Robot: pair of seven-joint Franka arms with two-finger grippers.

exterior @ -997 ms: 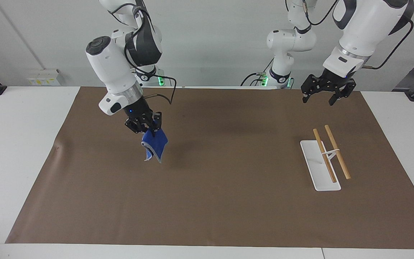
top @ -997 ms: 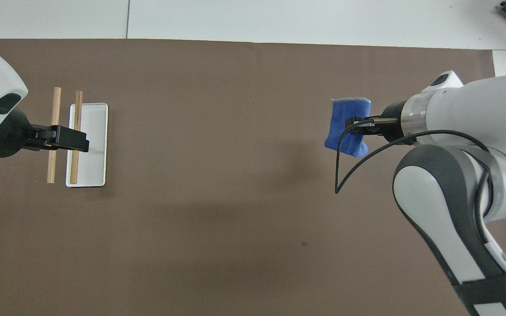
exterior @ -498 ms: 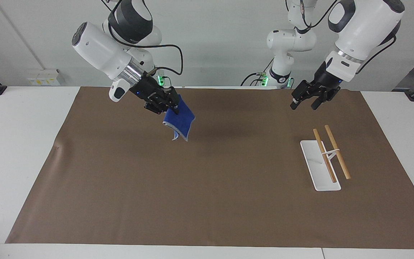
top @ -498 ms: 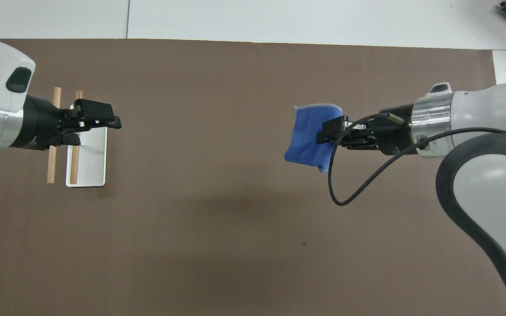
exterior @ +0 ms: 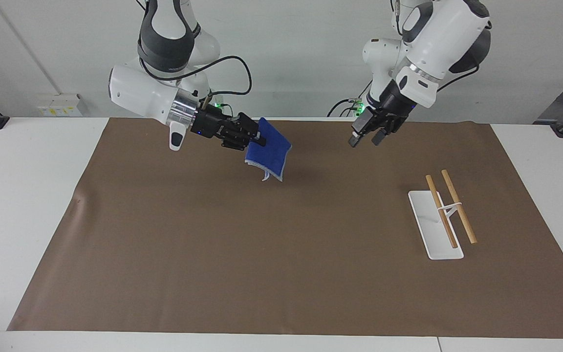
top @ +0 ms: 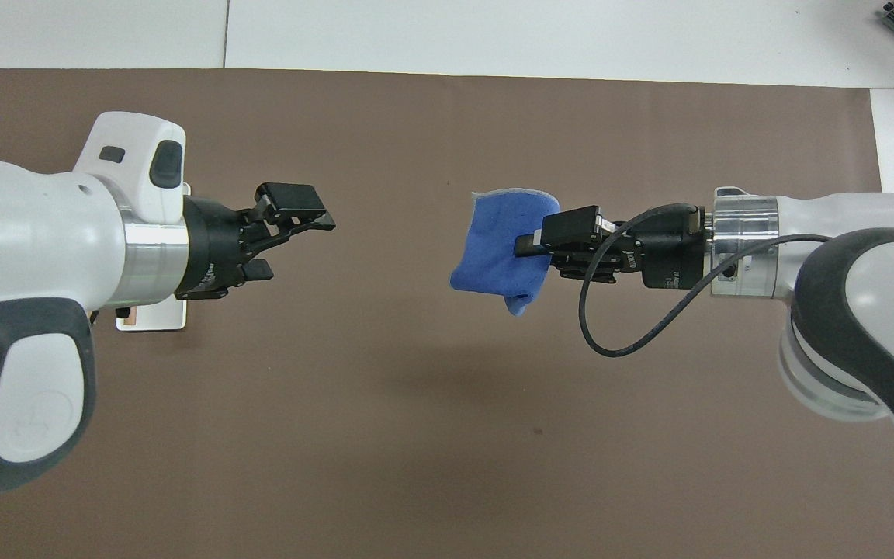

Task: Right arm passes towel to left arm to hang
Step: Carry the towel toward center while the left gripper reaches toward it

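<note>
A white bench [exterior: 27, 205] in front of a pale wall is covered over most of its top by a brown mat [exterior: 281, 254]. Above the mat, roughly at the middle of its length and over the part nearer to the robots, the towel [exterior: 269, 152] is held in the air by the right pincer [exterior: 257, 139], whose fingers are clamped on one edge of the blue cloth while the rest of it hangs down with its pale edging showing at the lower corner. The right arm is stretched out almost level toward the left arm's end of the bench. The left pincer [exterior: 365, 137] is raised over the mat, well apart from the towel and turned toward it, with its fingers spread wide and nothing between them. A white rack [exterior: 434, 226] carrying two wooden rods [exterior: 458, 206] is seen standing on the mat toward the left arm's end, untouched.
</note>
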